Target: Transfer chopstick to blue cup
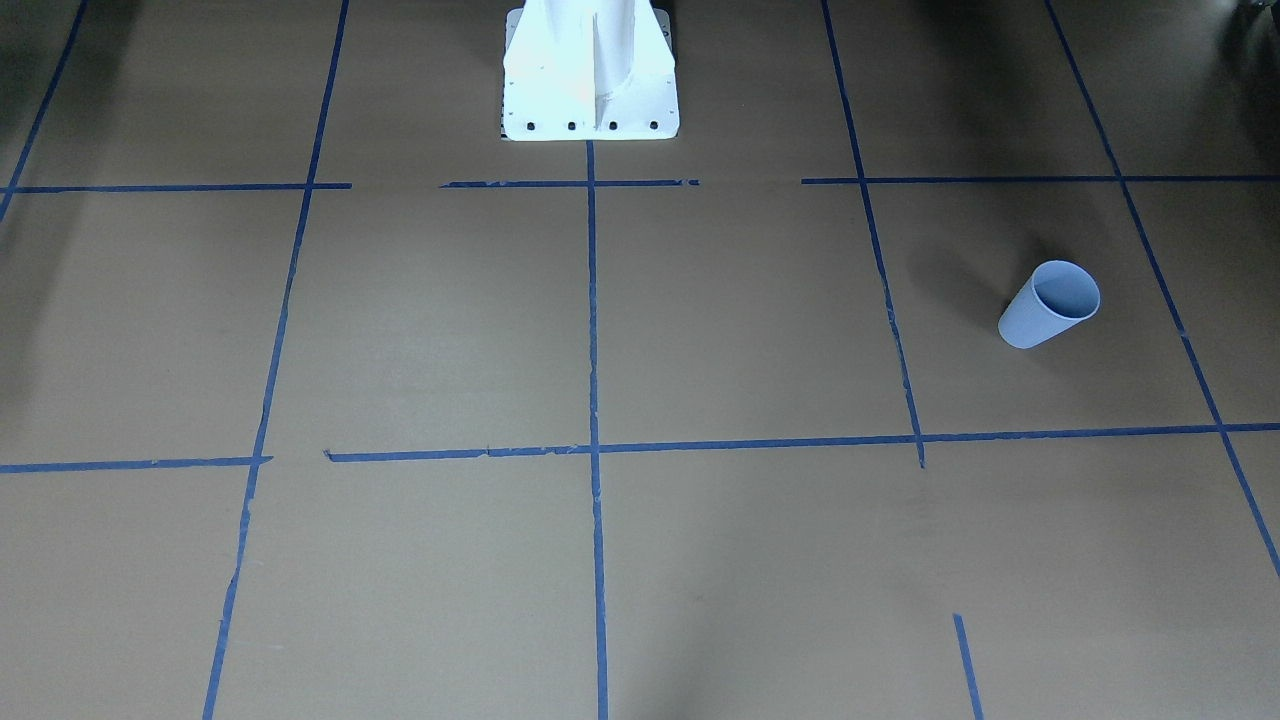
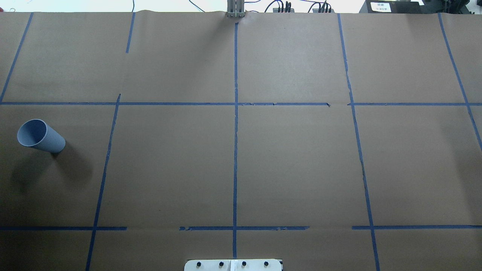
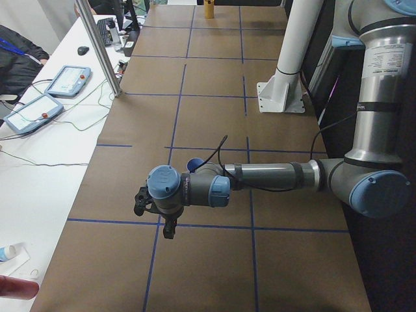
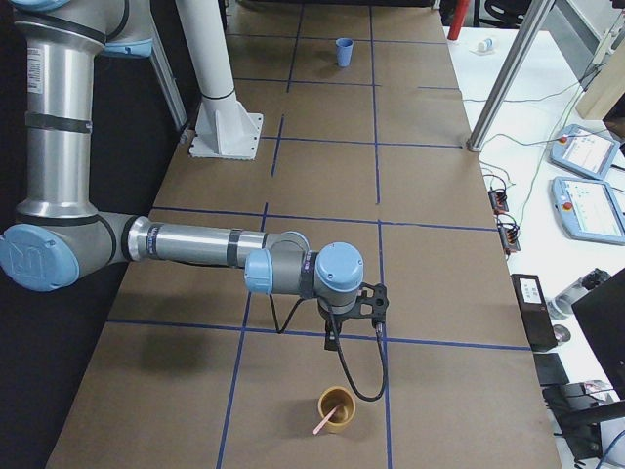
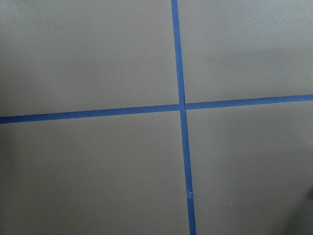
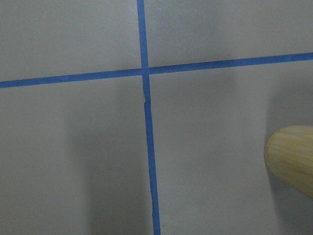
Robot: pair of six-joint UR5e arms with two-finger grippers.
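Chopstick [image 4: 325,421] leans in a tan cup [image 4: 348,416] at the surface's right end, just beyond and below the right tool [image 4: 332,339], by far the nearer arm. The blue cup [image 2: 40,136] stands upright far left, near the left tool [image 3: 170,229]. I cannot tell whether either tool is wide or narrow.

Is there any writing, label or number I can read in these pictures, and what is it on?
No text is legible.
White label on the black box: too small to read.
Printing on the left arm: blurred, unreadable.
Tablet screens: too small to read.
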